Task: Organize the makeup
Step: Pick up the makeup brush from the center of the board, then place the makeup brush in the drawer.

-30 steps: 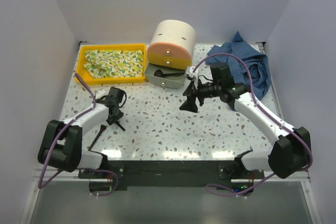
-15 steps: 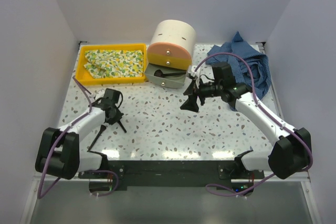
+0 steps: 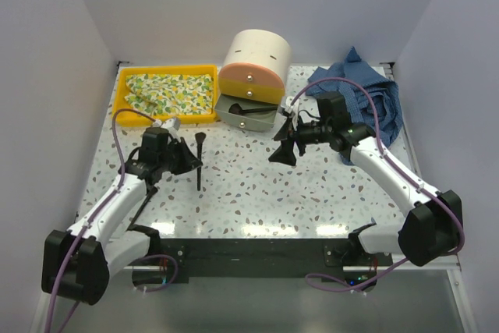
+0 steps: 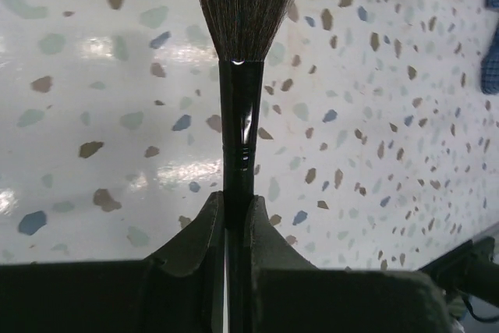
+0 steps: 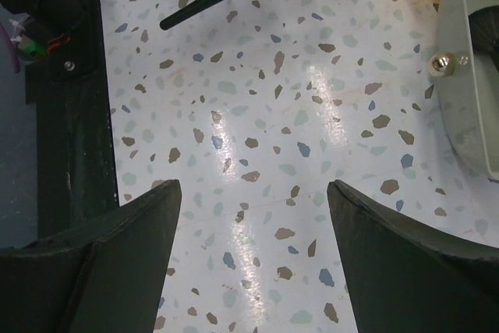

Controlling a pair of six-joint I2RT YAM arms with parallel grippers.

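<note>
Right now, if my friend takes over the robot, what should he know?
Left hand: shut on a brush, held over the table.
Right hand: open and empty, hovering near the open bottom drawer.
Done: the brush is picked up, and something dark already lies in that drawer.
Left: put the brush away. I can't make out other makeup from here.
</note>
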